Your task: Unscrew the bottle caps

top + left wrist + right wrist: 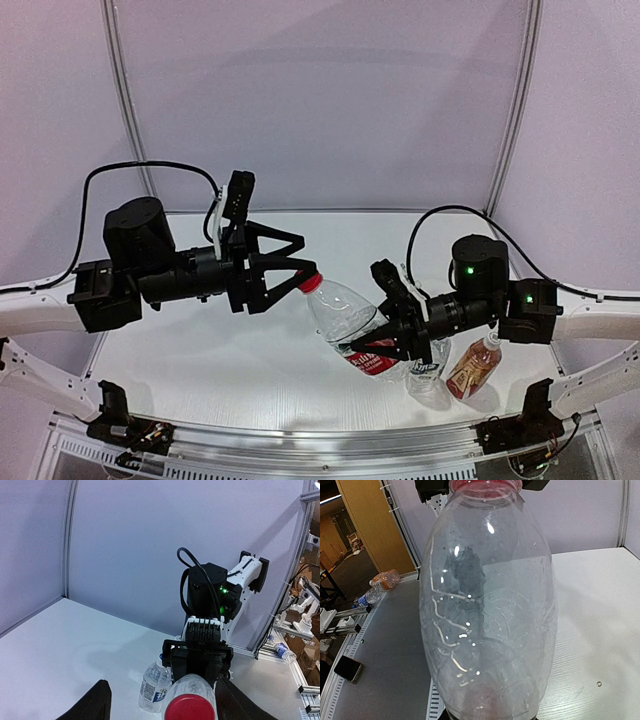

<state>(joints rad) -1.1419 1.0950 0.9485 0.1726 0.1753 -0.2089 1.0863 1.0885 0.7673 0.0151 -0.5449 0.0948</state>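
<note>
**Risk of a slipped grip on the red cap**

The red cap [311, 283] is seen at the raised end of the bottle with the red label [345, 315], which is held tilted above the table [200, 350], neck pointed toward the left arm. The bottle is clamped near its labelled lower part by the right gripper [378, 338], whose jaws are closed on the thin clear wall. The left gripper [164, 704] is spread wide, with the cap lying between its fingers [95, 705] and apparently touched by neither.

Several failures are judged possible from here. If the fingers are closed off-centre, the cap may be pinched at its edge and pushed aside rather than gripped, and the neck may be levered out of line. Because the bottle is held far from the cap and its wall looks soft, it may be twisted or may spin within the right jaws once torque is applied, so that the cap is turned with the bottle rather than loosened. If the wall is squeezed harder to prevent this, it may be crushed.

The bottle with the green-blue label [428, 368] and the amber bottle [473, 368] are found just beside the right gripper, under the held bottle's base. They could be knocked over if the right arm is dragged down or sideways during twisting.
</note>
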